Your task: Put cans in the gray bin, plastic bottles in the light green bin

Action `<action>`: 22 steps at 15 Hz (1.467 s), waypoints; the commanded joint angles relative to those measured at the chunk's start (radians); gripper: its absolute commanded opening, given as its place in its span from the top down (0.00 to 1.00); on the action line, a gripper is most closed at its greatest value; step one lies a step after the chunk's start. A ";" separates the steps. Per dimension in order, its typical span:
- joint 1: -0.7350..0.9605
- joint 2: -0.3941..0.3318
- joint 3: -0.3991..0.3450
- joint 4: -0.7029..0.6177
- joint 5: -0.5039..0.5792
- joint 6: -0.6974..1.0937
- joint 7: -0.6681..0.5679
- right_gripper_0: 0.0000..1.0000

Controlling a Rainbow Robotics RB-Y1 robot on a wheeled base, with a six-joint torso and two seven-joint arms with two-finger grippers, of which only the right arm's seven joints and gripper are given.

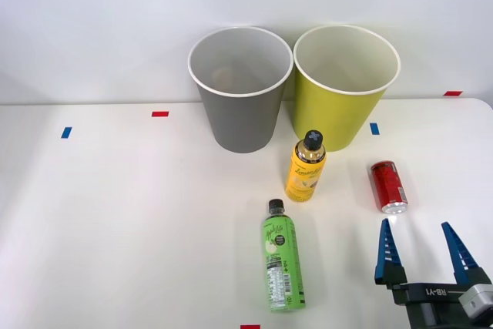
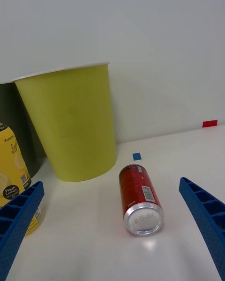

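The gray bin [image 1: 240, 90] and light green bin [image 1: 344, 86] stand side by side at the far edge. The yellow bottle [image 1: 306, 167] stands nearer, the green bottle [image 1: 282, 266] lies left. My gripper [image 1: 423, 250] hangs open, bare table between it and the red can [image 1: 388, 186].

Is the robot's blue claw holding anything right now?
No, nothing. The right gripper is open and empty, and the red can lies on the table in front of it, untouched.

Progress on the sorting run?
Done: possibly one item, something orange shows faintly inside the gray bin. In hand: nothing; the right gripper is open, facing the red can lying on the table. Left: that can, plus both bottles for the green bin.
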 commanded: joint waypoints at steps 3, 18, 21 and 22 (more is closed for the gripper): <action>0.041 -0.030 0.045 0.020 -0.030 -0.038 0.029 0.00; 0.143 -0.093 0.129 0.088 -0.147 -0.127 0.285 0.00; 0.153 -0.098 0.129 0.088 -0.145 -0.125 0.292 0.00; 0.158 -0.098 0.129 0.088 -0.145 -0.127 0.292 0.00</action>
